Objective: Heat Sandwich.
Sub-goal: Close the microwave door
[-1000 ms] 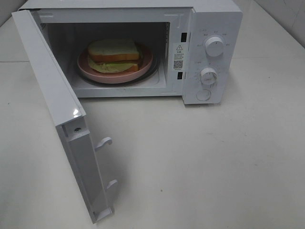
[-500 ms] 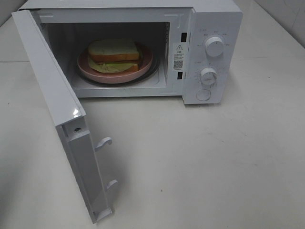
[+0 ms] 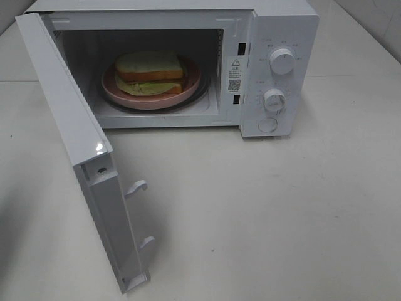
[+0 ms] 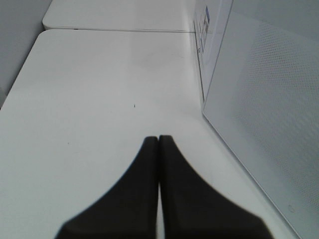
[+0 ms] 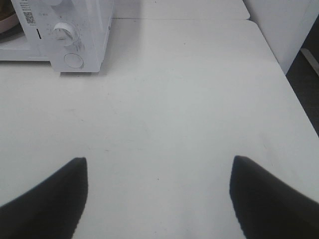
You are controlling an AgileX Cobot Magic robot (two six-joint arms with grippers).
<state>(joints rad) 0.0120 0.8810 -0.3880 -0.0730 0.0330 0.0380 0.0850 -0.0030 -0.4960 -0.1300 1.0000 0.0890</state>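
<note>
One step looks due: sandwich (image 3: 150, 68) sits in microwave (image 3: 285, 28), so left gripper (image 4: 158, 138), jaws closed, should swing door (image 3: 69, 119) to; right gripper (image 5: 159, 159) gapes empty

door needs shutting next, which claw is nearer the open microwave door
Left. The left claw, shut, sits close beside the door, on its outer side. The right claw, open, is out over the table, well back from the microwave at its dial end.

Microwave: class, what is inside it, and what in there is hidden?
Inside the open microwave sits a sandwich on a pink plate. The sandwich covers the plate's middle, and the plate hides whatever lies beneath it.
</note>
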